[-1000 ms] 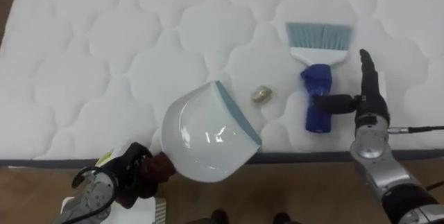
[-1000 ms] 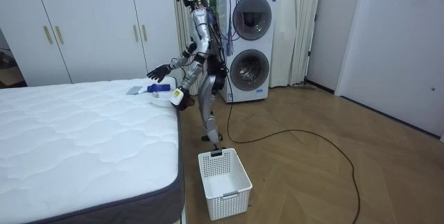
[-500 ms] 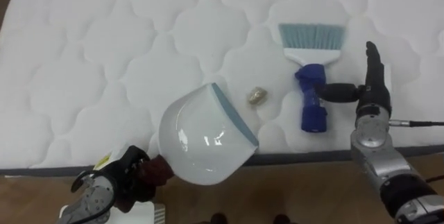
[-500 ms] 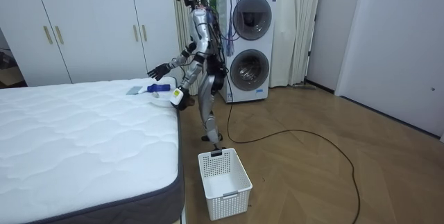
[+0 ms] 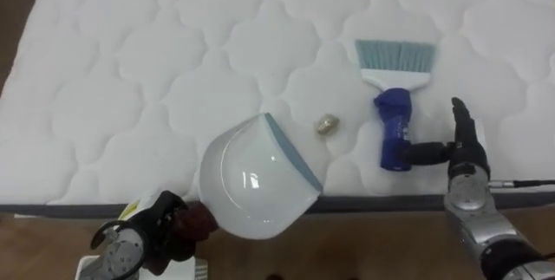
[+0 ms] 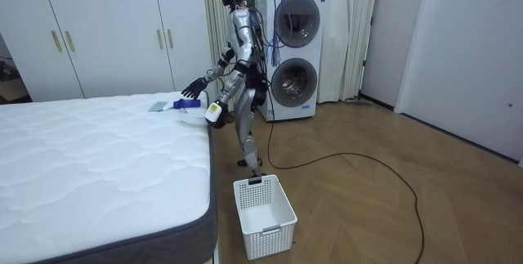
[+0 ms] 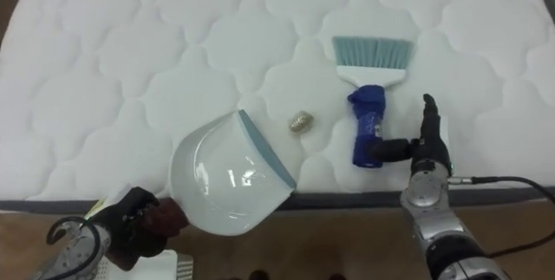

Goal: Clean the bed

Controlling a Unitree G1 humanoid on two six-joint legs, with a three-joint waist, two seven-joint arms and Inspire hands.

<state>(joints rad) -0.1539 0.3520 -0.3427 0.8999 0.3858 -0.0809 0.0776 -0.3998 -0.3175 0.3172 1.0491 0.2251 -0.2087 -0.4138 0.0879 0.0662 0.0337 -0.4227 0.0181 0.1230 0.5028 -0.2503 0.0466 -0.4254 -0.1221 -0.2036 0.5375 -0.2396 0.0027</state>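
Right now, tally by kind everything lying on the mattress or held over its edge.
brush: 1
dustpan, held in the left hand: 1
scrap: 1
Total: 3

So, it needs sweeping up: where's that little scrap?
In the eye views the scrap lies on the mattress near its front edge, between the dustpan on its left and the blue-handled brush on its right.
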